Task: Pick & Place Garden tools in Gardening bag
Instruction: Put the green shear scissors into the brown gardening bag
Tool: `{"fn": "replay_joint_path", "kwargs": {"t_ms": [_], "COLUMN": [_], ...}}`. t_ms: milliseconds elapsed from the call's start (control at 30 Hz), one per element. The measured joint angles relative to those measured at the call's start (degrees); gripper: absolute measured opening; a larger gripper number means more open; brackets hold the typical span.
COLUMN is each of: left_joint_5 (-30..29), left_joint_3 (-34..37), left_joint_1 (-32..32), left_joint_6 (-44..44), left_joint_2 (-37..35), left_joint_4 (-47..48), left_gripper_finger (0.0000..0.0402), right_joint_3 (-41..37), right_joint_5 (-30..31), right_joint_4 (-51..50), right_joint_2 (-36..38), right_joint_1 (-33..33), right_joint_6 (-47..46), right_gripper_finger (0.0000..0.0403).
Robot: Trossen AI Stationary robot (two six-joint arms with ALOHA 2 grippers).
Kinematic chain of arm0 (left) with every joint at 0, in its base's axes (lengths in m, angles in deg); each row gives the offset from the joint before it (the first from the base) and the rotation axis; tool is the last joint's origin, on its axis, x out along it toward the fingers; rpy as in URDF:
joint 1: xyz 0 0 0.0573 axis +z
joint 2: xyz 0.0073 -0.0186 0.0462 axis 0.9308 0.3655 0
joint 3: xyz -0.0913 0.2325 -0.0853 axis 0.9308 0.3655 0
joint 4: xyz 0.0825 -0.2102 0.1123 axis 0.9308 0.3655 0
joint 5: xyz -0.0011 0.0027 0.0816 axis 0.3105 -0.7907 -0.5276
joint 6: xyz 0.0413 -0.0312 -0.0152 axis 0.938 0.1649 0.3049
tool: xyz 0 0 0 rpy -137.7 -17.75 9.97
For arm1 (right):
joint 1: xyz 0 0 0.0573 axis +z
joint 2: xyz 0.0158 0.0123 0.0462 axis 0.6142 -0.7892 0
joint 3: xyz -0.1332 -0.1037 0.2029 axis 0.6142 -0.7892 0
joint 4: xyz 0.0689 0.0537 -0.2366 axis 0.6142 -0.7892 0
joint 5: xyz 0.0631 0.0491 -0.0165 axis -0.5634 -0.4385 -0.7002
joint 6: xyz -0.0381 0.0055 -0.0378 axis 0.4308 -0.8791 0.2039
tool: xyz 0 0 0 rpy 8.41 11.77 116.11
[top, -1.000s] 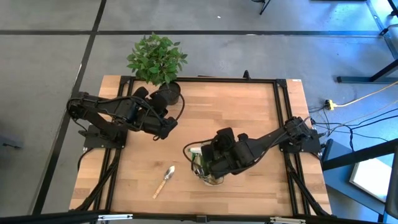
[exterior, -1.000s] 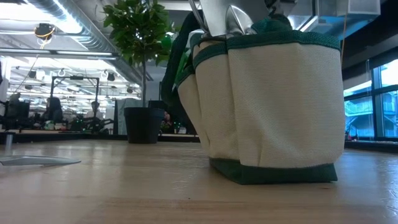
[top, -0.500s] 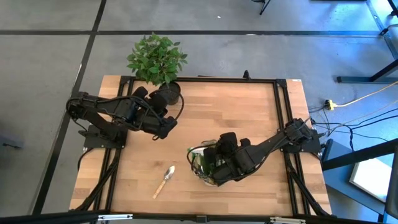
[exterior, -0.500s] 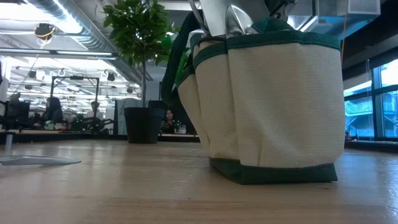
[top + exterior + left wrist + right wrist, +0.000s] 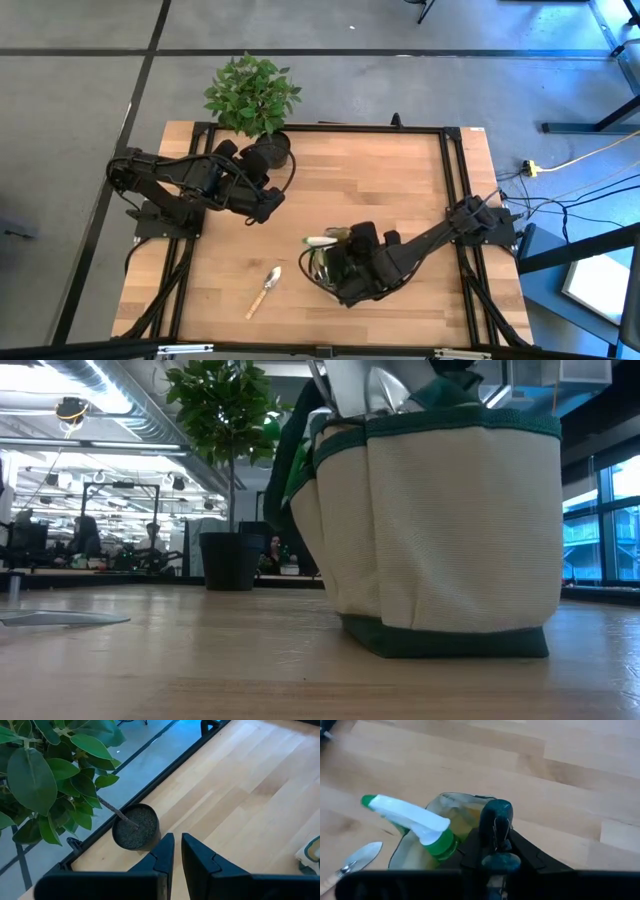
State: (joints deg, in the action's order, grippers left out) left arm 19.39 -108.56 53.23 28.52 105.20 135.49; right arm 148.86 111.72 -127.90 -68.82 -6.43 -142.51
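Observation:
The gardening bag (image 5: 450,530), cream with green trim, stands on the table near its front edge; metal tool tips (image 5: 375,390) stick out of its top. From above, the bag (image 5: 322,268) is mostly hidden under my right gripper (image 5: 345,268), which is shut on a dark teal-handled tool (image 5: 496,827) over the bag's mouth. A green spray bottle with a white trigger (image 5: 410,817) leans inside the bag. A wooden-handled trowel (image 5: 265,290) lies flat on the table left of the bag. My left gripper (image 5: 177,857) hangs shut above the table's far left part, holding nothing. My right gripper pinches the tool's dark teal handle (image 5: 497,840) between its two fingers (image 5: 475,847). The fingers slant down from the table's right side over the bag's mouth. The tool is lifted clear of the table; its working end does not show.
A leafy plant (image 5: 250,95) in a black pot (image 5: 136,826) stands at the table's far left edge, close to my left gripper. Bare wood lies in the middle and far right of the table (image 5: 400,180). A black frame runs round the table's edges.
My right gripper has moved down and toward the table's near edge with the teal-handled tool, settling over the bag's mouth. The spray bottle's white trigger now shows beside it. The bag has shifted slightly.

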Motion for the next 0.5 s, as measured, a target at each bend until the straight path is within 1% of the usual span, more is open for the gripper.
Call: {"fn": "replay_joint_path", "kwargs": {"t_ms": [500], "left_joint_5": [0.0], "left_joint_3": [0.0], "left_joint_1": [-0.1], "left_joint_6": [0.0], "left_joint_2": [0.0], "left_joint_4": [0.0], "left_gripper_finger": [0.0031], "right_joint_3": [0.2], "right_joint_5": [-2.8], "right_joint_4": [0.0], "right_joint_2": [1.2], "right_joint_1": [0.1], "right_joint_6": [4.0], "right_gripper_finger": [0.0061]}}
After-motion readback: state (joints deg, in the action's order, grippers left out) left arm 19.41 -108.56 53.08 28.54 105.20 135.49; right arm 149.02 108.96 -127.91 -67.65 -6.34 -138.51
